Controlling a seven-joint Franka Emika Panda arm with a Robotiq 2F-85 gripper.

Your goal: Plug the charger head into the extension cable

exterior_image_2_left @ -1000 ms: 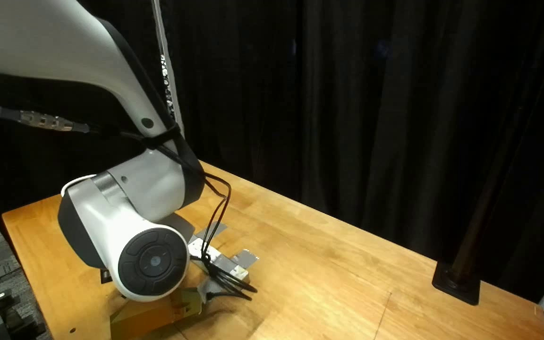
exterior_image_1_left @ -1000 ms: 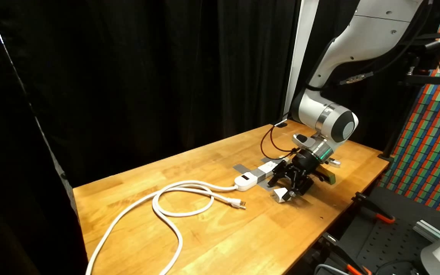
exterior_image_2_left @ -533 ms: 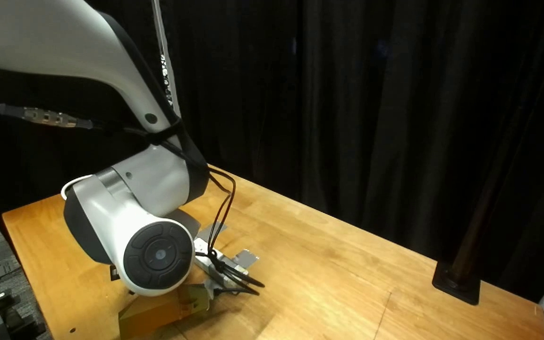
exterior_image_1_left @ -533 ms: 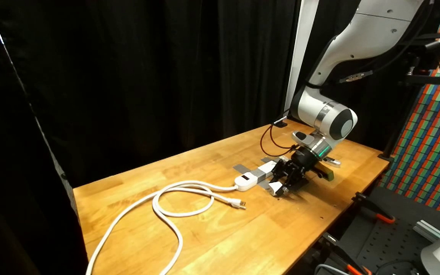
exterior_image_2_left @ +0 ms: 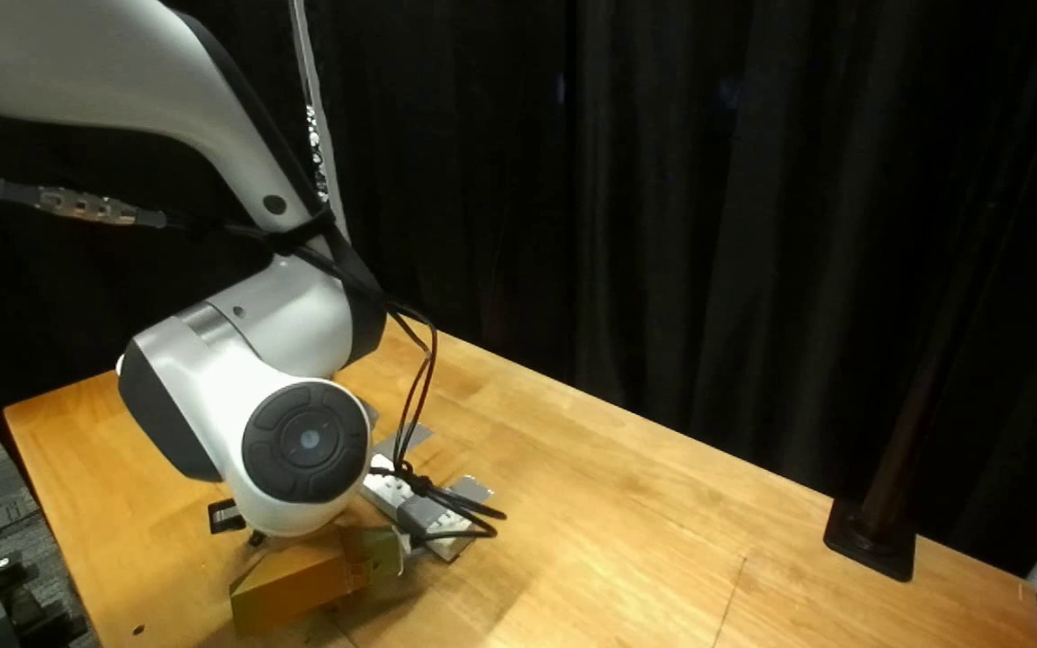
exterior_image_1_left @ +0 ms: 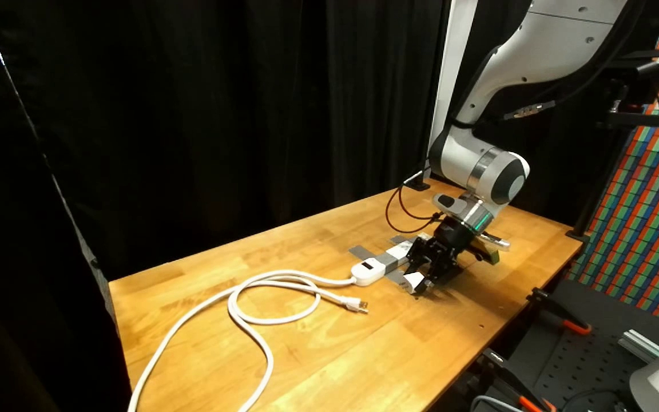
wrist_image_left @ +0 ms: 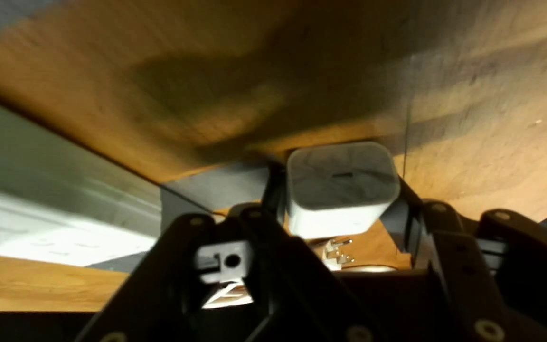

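since a second ago the charger head (wrist_image_left: 342,178) has shifted a little toward the upper left in an exterior view, and the jaws have come in on it. right of centre in the wrist view, the gripper (wrist_image_left: 341,197) pinches it by two opposite sides. that leaves the slotted face turned back toward the wrist and, i'd judge, the prong side free to go in first; the prongs themselves i can't make out. the extension cable (exterior_image_1_left: 366,275) lies just right of centre in an exterior view, grey tape (exterior_image_1_left: 388,262) across its strip, presumably so it won't slide under a push. the arm (exterior_image_1_left: 487,169) drops from the upper right, tilted so the gripper slants toward the lower left, low over the table (exterior_image_1_left: 329,349).
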